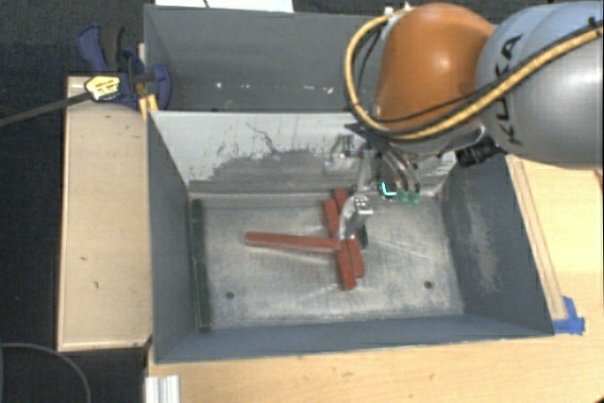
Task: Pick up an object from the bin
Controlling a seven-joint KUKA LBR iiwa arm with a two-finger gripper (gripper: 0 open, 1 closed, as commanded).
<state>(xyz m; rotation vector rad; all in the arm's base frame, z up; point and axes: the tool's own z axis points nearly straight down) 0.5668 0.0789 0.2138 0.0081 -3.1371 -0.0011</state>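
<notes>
Grey bin [491, 260], sloped walls, scuffed flat floor. Nearly bare: three things in all.

Arm [547, 80] comes in from 3 o'clock. Its orange cover [425, 61], ringed by a yellow cable, hangs over the bin's 1 o'clock corner.

Gripper [356, 214] is low in the bin, just toward 12 o'clock of the floor's middle. Whether it is released or clenched I cannot tell from here, as the tip blends with what lies under it.

Long red-brown stick [288, 242] lies flat and runs from the middle out toward 9 o'clock. Short red-brown stick [347, 271] runs roughly 12 to 6 and crosses the long one's 3 o'clock end. The gripper sits directly over the short stick's upper half, at or very near contact.

Dark strip [197, 269] lies along the floor's 9 o'clock edge, well apart from the rest.

Judgement: the grasp step is in hand, with the short stick the likely target. Next it needs a firm close across the stick's narrow width, then a straight lift. The long stick touches at the crossing and may drag or tip along with it.
</notes>
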